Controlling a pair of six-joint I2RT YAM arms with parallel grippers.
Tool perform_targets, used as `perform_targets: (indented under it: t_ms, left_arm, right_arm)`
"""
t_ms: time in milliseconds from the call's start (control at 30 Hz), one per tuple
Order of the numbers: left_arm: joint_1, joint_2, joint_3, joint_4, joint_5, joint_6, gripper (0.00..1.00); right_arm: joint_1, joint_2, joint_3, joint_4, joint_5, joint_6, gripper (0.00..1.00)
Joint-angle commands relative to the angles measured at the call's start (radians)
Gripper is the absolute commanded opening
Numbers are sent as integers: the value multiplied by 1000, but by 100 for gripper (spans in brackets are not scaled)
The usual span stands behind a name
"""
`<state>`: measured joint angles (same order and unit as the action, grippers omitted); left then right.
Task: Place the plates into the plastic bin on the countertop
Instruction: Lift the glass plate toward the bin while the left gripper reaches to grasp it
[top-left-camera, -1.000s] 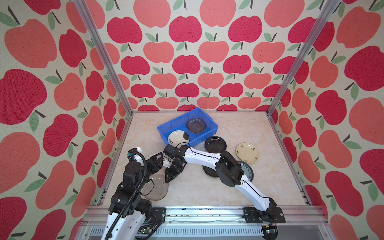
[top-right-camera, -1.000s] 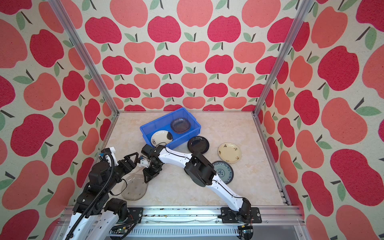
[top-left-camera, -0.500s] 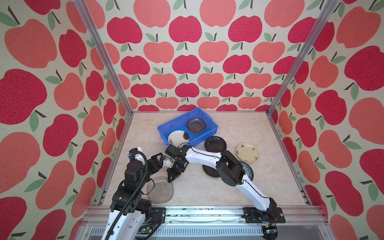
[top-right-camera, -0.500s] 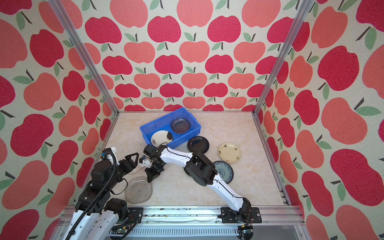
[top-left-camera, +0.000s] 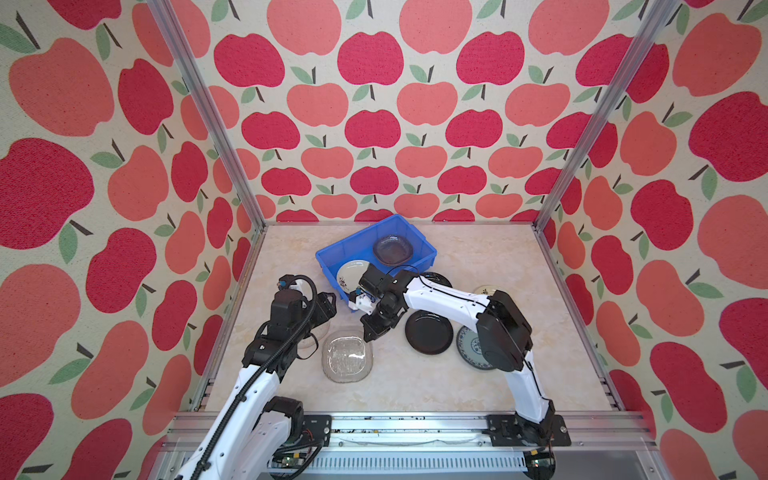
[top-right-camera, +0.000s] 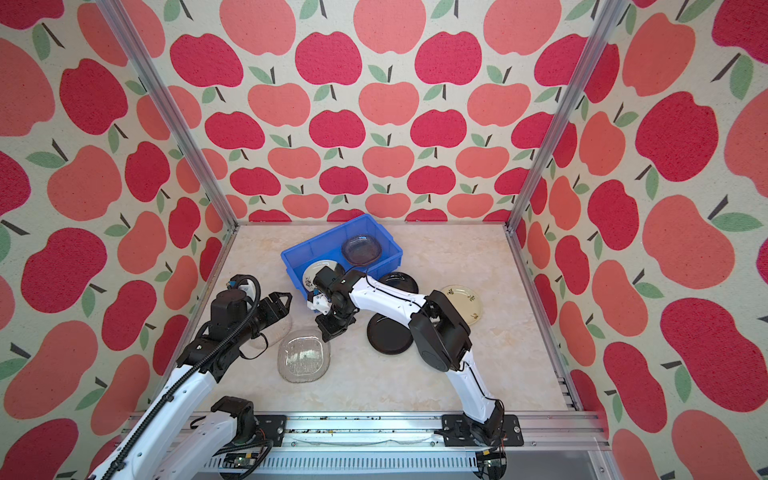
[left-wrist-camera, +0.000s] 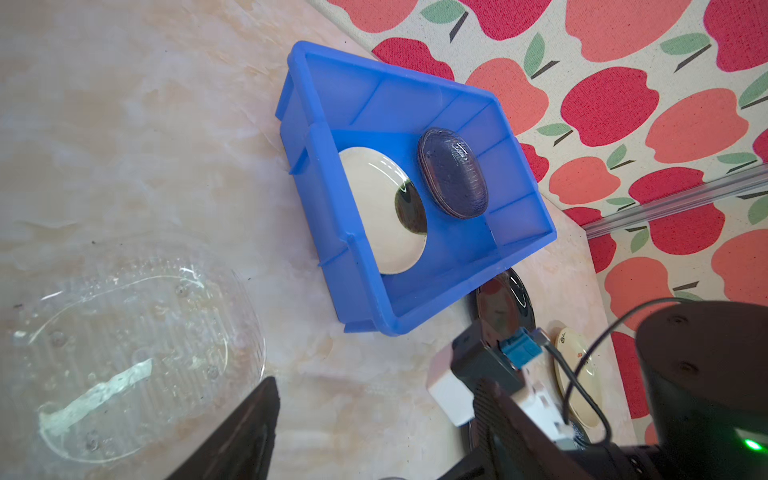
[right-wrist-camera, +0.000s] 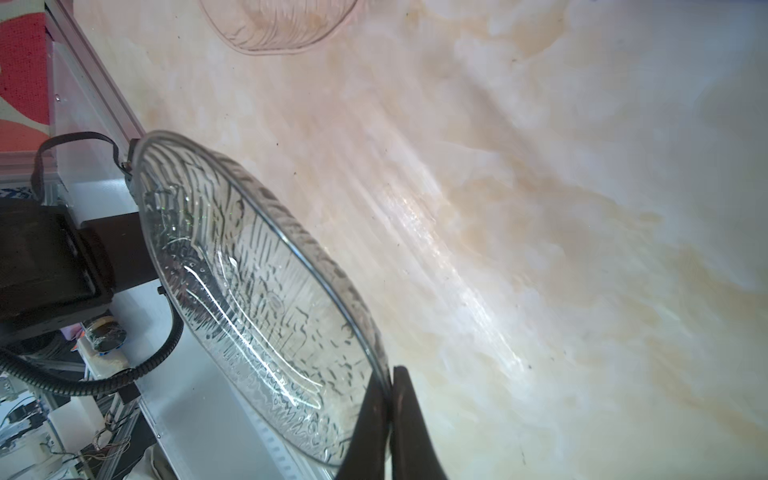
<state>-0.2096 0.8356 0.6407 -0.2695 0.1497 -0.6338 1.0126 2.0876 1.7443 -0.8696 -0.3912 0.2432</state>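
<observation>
right gripper pinched on the rim of a tilted clear glass plate near the counter's front-left, left gripper spread wide just beside it over a second clear plate, black plate close on the right, blue bin behind toward the back edge, holding a white plate and a dark purple plate

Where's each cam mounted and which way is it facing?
Top views: high over the front rail, looking down toward the back wall; left arm, right arm, open left gripper show.
Left wrist: on the left arm, facing the bin across the countertop; own finger and right arm show.
Right wrist: on the right arm, looking along the shut right gripper at the clear plate it pinches.
Shared: top and left wrist see the bin; top and right wrist, that plate.
</observation>
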Motion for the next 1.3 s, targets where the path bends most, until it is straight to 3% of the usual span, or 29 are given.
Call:
perform_targets:
  t_ms: [0,267,367,667,967,1267]
  left_arm:
    - [7,105,113,138,75,84,75]
    - [9,334,243,241,311,128,73]
    - [10,375,238,321,438,121,71]
    - [5,455,228,372,610,162,59]
    - [-12,513,273,281,586,216,44]
    - [-7,567,321,201,502,267,36]
  right_arm:
    - [-60,-88,-46,-86,46,-24,0]
    - [-218,-156,-16,-160,68,-72,0]
    - [-281,-149,31,-178,55,-92,0]
    - [-398,-61,177,-232,-40,-164,0]
    - [-411,43,367,-301,-66,-191,0]
    - [-411,83,464,-350,-62,-199,0]
